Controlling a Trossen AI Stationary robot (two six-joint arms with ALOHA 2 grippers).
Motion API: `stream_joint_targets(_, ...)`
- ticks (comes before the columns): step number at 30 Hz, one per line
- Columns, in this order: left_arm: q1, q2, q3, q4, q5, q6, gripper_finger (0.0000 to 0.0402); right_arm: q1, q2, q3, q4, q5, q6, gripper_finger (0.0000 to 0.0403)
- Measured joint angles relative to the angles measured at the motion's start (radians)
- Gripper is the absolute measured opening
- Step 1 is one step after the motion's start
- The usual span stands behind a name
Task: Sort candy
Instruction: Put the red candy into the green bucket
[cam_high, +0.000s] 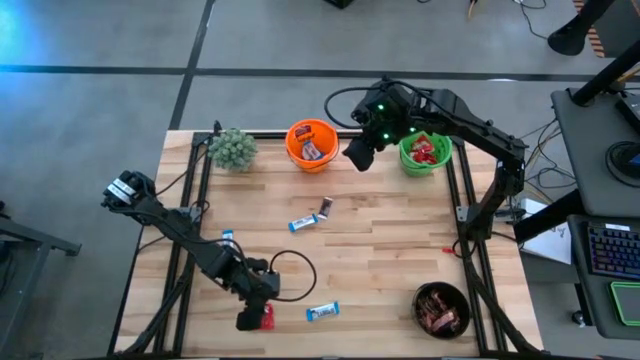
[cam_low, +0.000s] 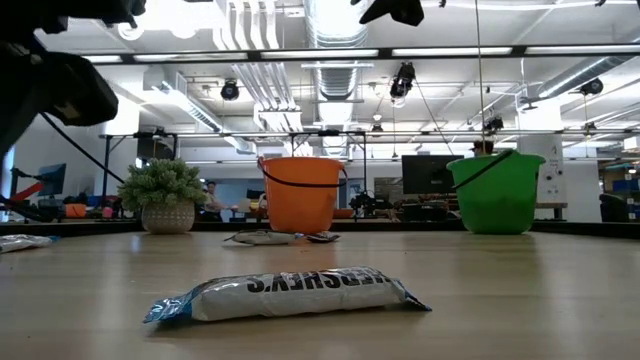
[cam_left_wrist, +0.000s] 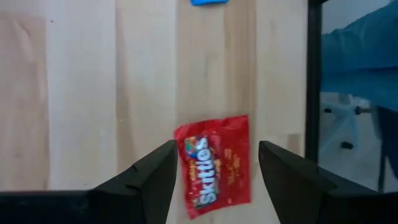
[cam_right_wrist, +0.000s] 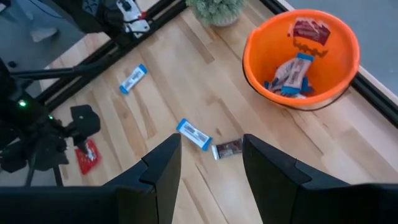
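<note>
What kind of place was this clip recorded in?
Probably an open-plan robotics lab or workshop: exposed ceiling ducts and strip lights overhead, desks with monitors behind the wooden table, and a keyboard on a workstation beside it.

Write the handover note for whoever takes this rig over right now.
Left gripper: open, jaws either side of the red Skittles packet at the table's front edge; not gripped.
Right gripper: open, empty, raised between the orange bucket and green bucket.
Done: bars in orange bucket, red packets in green bucket, brown ones in the dark bowl.
Left: the Skittles, three blue-and-white bars and one dark brown bar on the table.
</note>
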Motion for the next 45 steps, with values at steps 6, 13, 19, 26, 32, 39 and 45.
stream_joint_targets(6, 0.0, 0.0, -0.01, -0.084, -0.038, 0.043, 0.0208, 0.001, 0.0, 0.0, 0.009, 0.0, 0.014, 0.016)
stream_joint_targets(13, -0.016, 0.0, -0.048, -0.06, -0.037, -0.003, 0.0208, 0.011, 0.0, 0.0, 0.01, -0.001, 0.035, 0.016)
stream_joint_targets(19, -0.041, 0.0, -0.072, 0.01, -0.036, -0.056, 0.0207, 0.03, 0.0, 0.0, 0.011, -0.001, 0.045, 0.016)
stream_joint_targets(26, -0.08, 0.066, -0.087, 0.056, -0.033, -0.092, 0.0207, 0.053, 0.0, 0.0, 0.011, -0.001, 0.046, 0.016)
stream_joint_targets(32, -0.108, 0.156, -0.05, 0.063, -0.026, -0.088, 0.0207, 0.061, 0.0, 0.0, 0.011, -0.001, 0.07, 0.016)
stream_joint_targets(39, -0.112, 0.217, -0.021, 0.03, -0.038, -0.111, 0.0206, 0.064, 0.0, 0.0, 0.011, -0.001, 0.082, 0.016)
stream_joint_targets(45, -0.112, 0.219, -0.025, 0.016, -0.043, -0.115, 0.0156, 0.076, 0.0, 0.0, 0.011, -0.001, 0.085, 0.016)
